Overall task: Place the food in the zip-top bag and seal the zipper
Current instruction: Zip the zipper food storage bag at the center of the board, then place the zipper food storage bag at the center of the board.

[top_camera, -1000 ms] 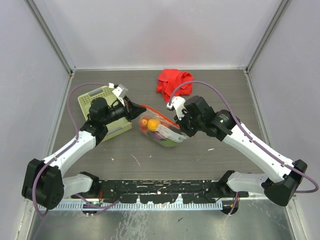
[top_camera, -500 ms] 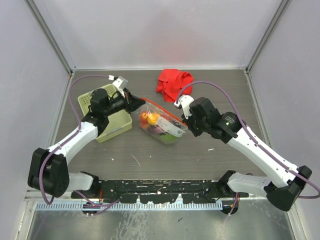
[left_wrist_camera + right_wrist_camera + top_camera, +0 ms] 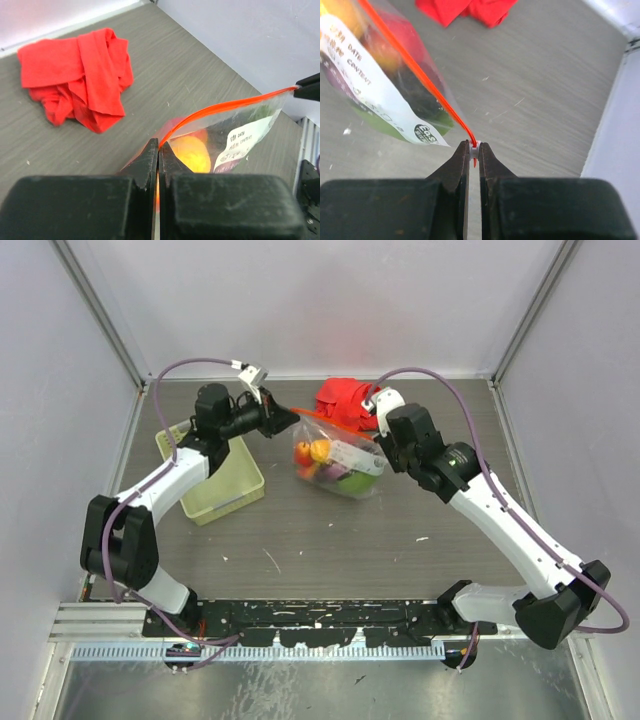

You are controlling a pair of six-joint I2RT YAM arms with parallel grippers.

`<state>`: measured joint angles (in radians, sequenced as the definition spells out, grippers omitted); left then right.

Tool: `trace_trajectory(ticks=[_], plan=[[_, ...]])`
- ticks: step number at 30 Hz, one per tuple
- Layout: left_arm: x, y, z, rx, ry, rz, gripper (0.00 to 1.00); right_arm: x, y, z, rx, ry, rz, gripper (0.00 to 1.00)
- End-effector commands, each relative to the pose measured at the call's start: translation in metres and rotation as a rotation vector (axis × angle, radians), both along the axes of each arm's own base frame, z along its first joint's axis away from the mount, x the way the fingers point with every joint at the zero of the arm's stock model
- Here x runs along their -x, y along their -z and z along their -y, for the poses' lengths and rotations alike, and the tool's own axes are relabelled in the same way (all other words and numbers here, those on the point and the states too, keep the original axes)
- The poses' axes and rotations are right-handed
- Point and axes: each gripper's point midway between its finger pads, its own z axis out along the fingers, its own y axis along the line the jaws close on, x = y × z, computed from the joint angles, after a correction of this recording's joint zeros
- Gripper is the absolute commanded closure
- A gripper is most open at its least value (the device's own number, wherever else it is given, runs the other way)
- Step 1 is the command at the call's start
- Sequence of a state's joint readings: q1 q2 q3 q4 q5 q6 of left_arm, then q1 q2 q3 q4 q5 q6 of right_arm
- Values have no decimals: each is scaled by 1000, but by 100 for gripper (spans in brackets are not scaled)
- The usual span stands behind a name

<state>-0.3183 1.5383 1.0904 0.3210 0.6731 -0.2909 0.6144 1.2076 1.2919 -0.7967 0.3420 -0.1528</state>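
The clear zip-top bag hangs between my two grippers, just in front of the red cloth. The food shows through it: orange and red pieces and green and dark purple pieces. My left gripper is shut on the left end of the bag's mouth. My right gripper is shut on the white slider at the right end of the zipper. The red-orange zipper runs taut between them and also shows in the right wrist view.
A red cloth lies at the back, right behind the bag. The pale green basket stands at the left under my left arm. Grey walls close the back and both sides.
Both grippers have carried the bag from the middle of the table up and toward the back, next to the red cloth. The zipper strip is now stretched taut between them.
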Motion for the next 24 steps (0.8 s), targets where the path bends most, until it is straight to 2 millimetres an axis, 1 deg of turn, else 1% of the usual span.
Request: trace_trajectory(ticks=[1, 3, 4, 5, 7, 11, 13, 15, 17, 19, 20, 23, 24], plan=[[-23, -40, -1, -9, -38, 128, 100, -41, -70, 14, -56, 124, 266, 99], [-22, -35, 5, -20, -33, 139, 100, -44, -73, 8, -84, 101, 298, 99], [-17, -27, 9, -31, -27, 134, 100, -44, -69, 0, -107, 61, 296, 99], [-14, -19, 12, -43, -26, 127, 100, -43, -61, -4, -114, 35, 279, 99], [-8, 4, 15, -66, -26, 88, 100, -38, -39, -16, -139, -22, 223, 100], [7, 49, 15, -84, -44, -24, 99, -21, 11, -26, -180, -58, 95, 99], [16, 66, 13, -87, -58, -76, 99, -9, 33, -30, -220, -70, 32, 99], [29, 78, 13, -87, -61, -122, 99, 5, 50, -30, -264, -51, -24, 99], [44, 89, 11, -100, -70, -171, 99, 19, 58, -31, -310, -48, -62, 99], [59, 103, 3, -119, -108, -241, 99, 33, 60, -34, -362, -64, -90, 99], [68, 103, 0, -112, -118, -267, 99, 40, 60, -35, -390, -69, -97, 99], [95, 112, -8, -77, -135, -355, 98, 62, 63, -38, -473, -81, -145, 99], [107, 121, -11, -67, -135, -398, 97, 70, 65, -40, -503, -85, -161, 99]])
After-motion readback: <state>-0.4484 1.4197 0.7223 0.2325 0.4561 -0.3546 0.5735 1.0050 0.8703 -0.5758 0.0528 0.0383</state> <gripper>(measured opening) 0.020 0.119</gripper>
